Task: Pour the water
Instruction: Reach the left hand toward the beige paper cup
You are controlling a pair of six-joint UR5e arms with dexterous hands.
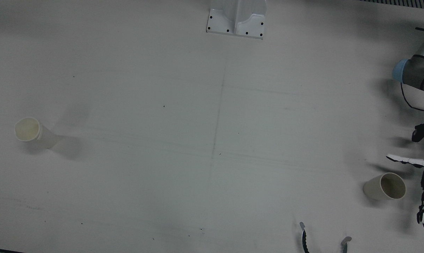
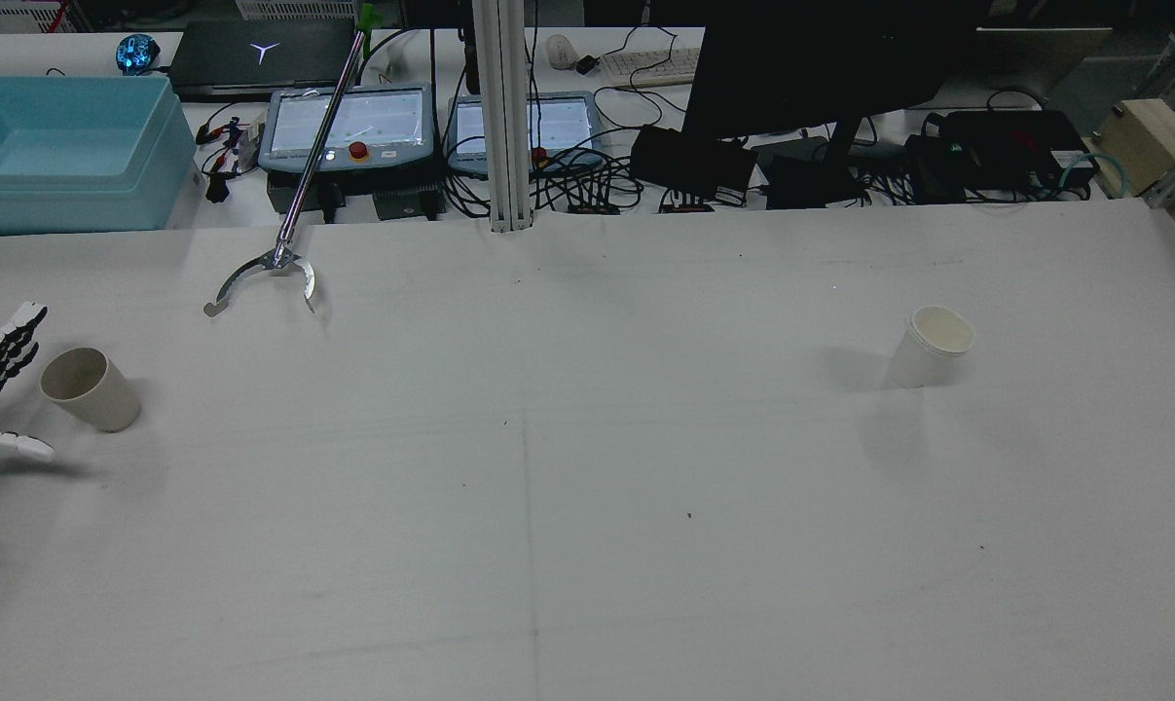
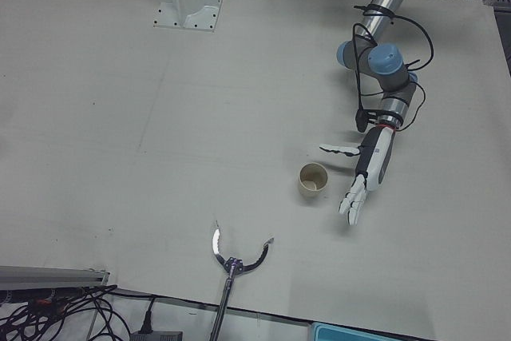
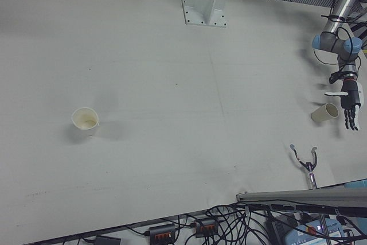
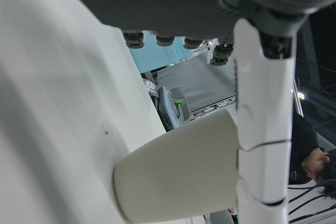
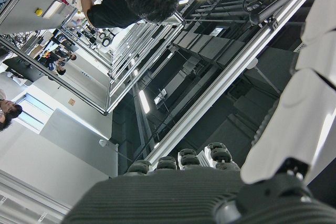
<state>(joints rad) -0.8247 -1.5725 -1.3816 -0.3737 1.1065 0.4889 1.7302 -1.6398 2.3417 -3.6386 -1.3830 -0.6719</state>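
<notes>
Beige cup [image 3: 313, 180] beside spread left hand [image 3: 366, 172]

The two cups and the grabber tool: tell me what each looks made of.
Beige cup near the left hand: matte, thick-walled, maybe plastic or fibre composite.
White cup: likely paper, with a thin rolled rim and a dull finish.
Grabber tool: shiny metal rod and curved claws, by their glint.
</notes>
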